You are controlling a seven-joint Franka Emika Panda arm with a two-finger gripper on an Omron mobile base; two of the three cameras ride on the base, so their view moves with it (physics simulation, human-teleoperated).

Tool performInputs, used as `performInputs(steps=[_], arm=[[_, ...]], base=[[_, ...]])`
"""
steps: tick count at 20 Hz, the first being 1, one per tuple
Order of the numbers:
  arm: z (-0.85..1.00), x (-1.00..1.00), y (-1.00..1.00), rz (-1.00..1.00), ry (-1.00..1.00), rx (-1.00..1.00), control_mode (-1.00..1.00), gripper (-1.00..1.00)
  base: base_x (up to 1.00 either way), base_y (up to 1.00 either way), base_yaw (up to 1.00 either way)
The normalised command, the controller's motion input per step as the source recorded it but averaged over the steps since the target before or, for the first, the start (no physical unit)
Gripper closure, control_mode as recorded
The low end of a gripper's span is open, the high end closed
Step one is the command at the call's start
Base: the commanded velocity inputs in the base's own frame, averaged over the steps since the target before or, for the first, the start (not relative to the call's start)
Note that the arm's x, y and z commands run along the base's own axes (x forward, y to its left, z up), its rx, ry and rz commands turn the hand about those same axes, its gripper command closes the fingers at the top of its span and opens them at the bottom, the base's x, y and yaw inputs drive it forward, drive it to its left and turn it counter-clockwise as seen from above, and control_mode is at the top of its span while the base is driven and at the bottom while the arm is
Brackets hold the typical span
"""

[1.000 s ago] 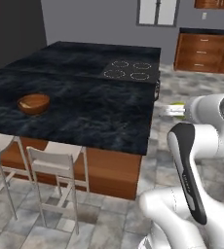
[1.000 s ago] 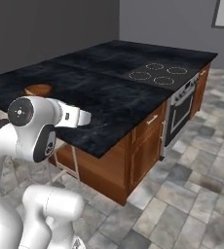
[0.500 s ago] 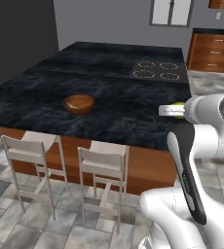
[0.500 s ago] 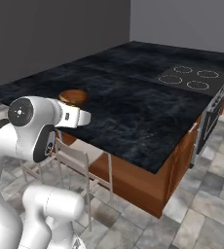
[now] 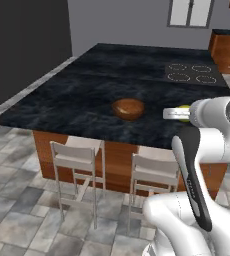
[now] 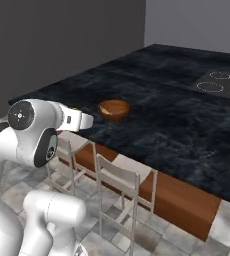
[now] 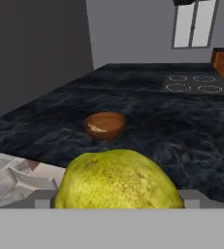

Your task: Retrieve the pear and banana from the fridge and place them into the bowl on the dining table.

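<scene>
No readable writing shows anywhere. The round reddish-brown wooden bowl [image 5: 128, 108] sits near the front edge of the black white-veined marble table [image 5: 77, 95], open top all around it. Right of the bowl, the gripper [image 5: 173, 114] is clamped on the smooth yellow-green pear [image 7: 119, 181].

No text, label, brand, number or sign can be read anywhere — the small lettering on the robot arm is too blurred.

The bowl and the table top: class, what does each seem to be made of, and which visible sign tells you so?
The bowl: probably wood, judging by its reddish-brown colour and soft satin sheen. The dining table top: seemingly polished marble or similar stone, black with pale veins; its base looks like brown wood.
</scene>
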Motion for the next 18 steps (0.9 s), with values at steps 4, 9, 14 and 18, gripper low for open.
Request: performInputs(steps=[4, 9, 14, 18], arm=[[0.00, 0.00, 0.00, 0.00, 0.00, 0.00, 1.00, 1.00], [0.00, 0.00, 0.00, 0.00, 0.00, 0.00, 1.00, 1.00], [0.00, 0.00, 0.00, 0.00, 0.00, 0.00, 1.00, 1.00], [0.00, 0.00, 0.00, 0.00, 0.00, 0.00, 1.00, 1.00]], base=[[0.45, 0.96, 0.00], [0.63, 0.18, -0.07], [0.46, -0.10, -0.21], [0.38, -0.11, -0.26]])
